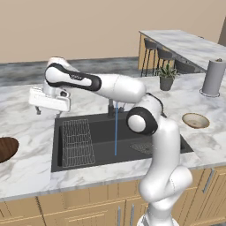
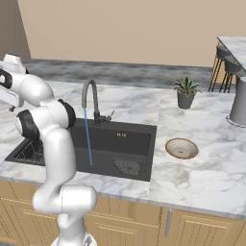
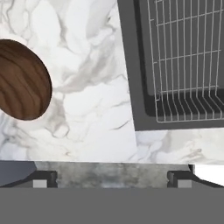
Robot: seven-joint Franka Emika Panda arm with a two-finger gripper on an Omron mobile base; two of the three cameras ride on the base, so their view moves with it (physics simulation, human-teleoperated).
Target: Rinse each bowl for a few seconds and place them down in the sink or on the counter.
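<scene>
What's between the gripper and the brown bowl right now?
Nothing visible. The open gripper hangs over bare marble counter left of the sink. The brown bowl sits further left on that counter, with only clear marble between them in the hand view.

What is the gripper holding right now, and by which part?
Nothing. The gripper hangs over the counter with its jaws wide open and bare, between the brown bowl and the sink.

Potted plant (image 2: 186,92), grey paper towel roll (image 1: 212,77), dark bar stools (image 1: 164,55) at raised marble bar (image 1: 185,42)
</scene>
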